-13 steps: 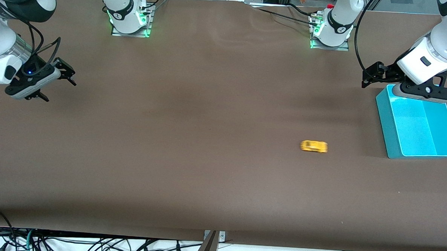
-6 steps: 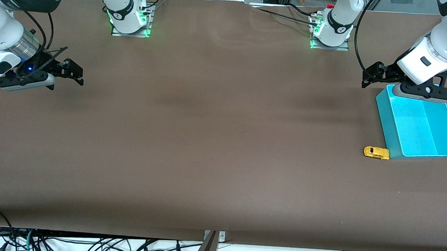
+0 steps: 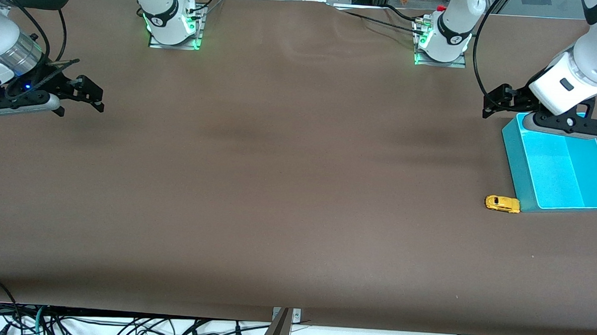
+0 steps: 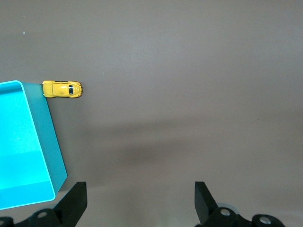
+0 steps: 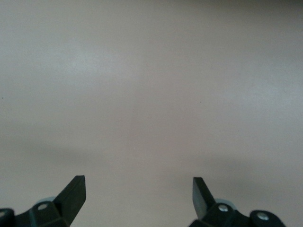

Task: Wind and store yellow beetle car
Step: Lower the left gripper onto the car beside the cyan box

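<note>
The yellow beetle car (image 3: 502, 203) stands on the brown table, touching the near corner of the cyan bin (image 3: 514, 157) on the side toward the right arm's end. It also shows in the left wrist view (image 4: 62, 89) against the bin's wall (image 4: 52, 142). My left gripper (image 3: 492, 101) hangs open and empty over the table beside the bin's corner farthest from the front camera, well apart from the car; its own view shows it wide open (image 4: 140, 198). My right gripper (image 3: 99, 98) is open and empty over the right arm's end of the table (image 5: 137, 194).
The cyan bin shows nothing inside. Both arm bases (image 3: 171, 23) (image 3: 442, 40) stand along the table's far edge. Cables hang below the near edge (image 3: 120, 326). Brown table surface lies between the two grippers.
The car rolled across the table toward the left arm's end and stopped against the bin; it has stayed there for the last half second. The right gripper drew back toward its table end.
</note>
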